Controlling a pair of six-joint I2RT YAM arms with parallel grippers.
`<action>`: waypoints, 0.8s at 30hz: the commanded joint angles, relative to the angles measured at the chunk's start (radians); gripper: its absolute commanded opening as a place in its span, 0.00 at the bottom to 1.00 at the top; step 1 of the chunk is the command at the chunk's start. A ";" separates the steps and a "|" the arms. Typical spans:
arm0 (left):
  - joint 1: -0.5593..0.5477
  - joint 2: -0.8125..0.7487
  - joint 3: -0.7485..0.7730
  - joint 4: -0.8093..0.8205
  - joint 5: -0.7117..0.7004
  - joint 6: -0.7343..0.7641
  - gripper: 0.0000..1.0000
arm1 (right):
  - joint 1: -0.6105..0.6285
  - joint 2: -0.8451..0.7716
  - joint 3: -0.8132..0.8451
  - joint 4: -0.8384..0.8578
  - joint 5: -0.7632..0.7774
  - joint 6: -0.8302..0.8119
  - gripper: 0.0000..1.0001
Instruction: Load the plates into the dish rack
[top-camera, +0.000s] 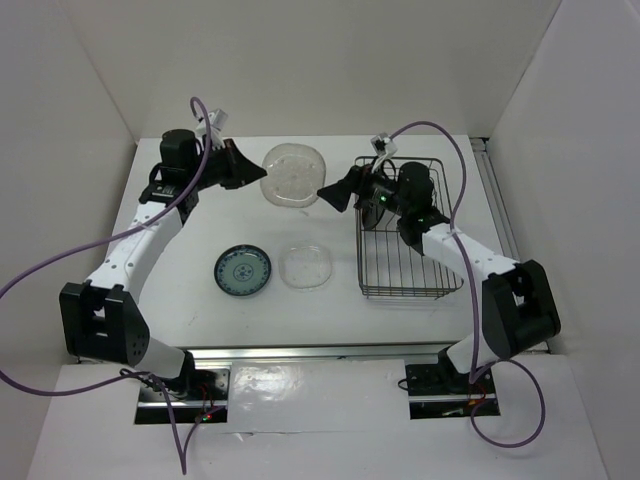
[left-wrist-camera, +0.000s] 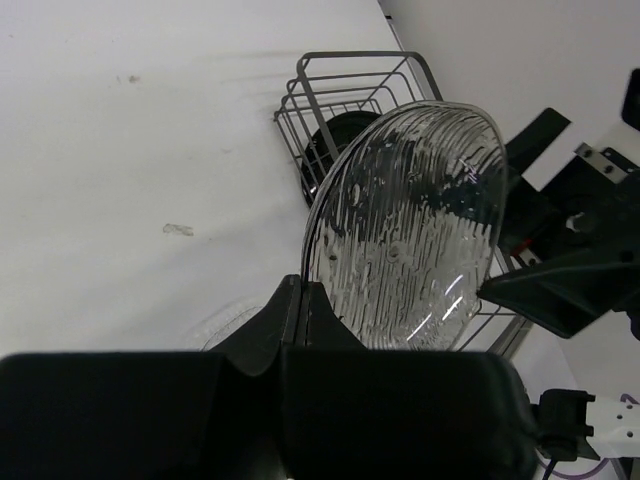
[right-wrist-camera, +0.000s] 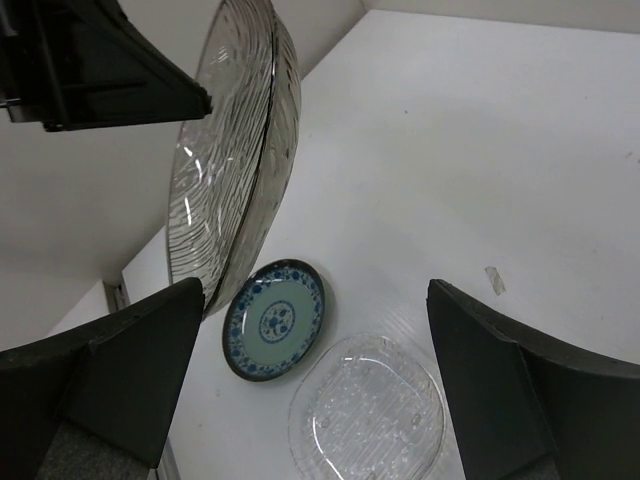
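Observation:
My left gripper (top-camera: 243, 160) is shut on the rim of a clear ribbed glass plate (top-camera: 292, 175) and holds it tilted on edge above the table's back; the left wrist view shows the plate (left-wrist-camera: 410, 230) in the shut gripper (left-wrist-camera: 300, 292). My right gripper (top-camera: 330, 192) is open at that plate's right edge; in the right wrist view the plate (right-wrist-camera: 230, 150) hangs just by my left finger (right-wrist-camera: 120, 380). A teal-blue patterned plate (top-camera: 242, 270) and a second clear plate (top-camera: 306, 267) lie flat on the table. The dish rack (top-camera: 405, 285) holds a black plate (left-wrist-camera: 335, 135). The beige plate is out of view.
White walls enclose the table on the left, back and right. The right arm reaches over the rack's far end. The right gripper (left-wrist-camera: 560, 290) shows just behind the held plate in the left wrist view. The rack stands close to the right wall.

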 joint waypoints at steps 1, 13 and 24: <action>-0.013 -0.004 -0.002 0.095 0.061 -0.019 0.00 | 0.005 0.024 0.082 0.078 -0.001 0.010 0.99; -0.041 0.014 -0.022 0.147 0.113 -0.039 0.00 | 0.024 0.093 0.134 0.126 0.029 0.104 0.84; -0.041 0.023 -0.013 0.117 0.070 -0.048 0.91 | 0.053 0.112 0.191 0.016 0.118 0.101 0.00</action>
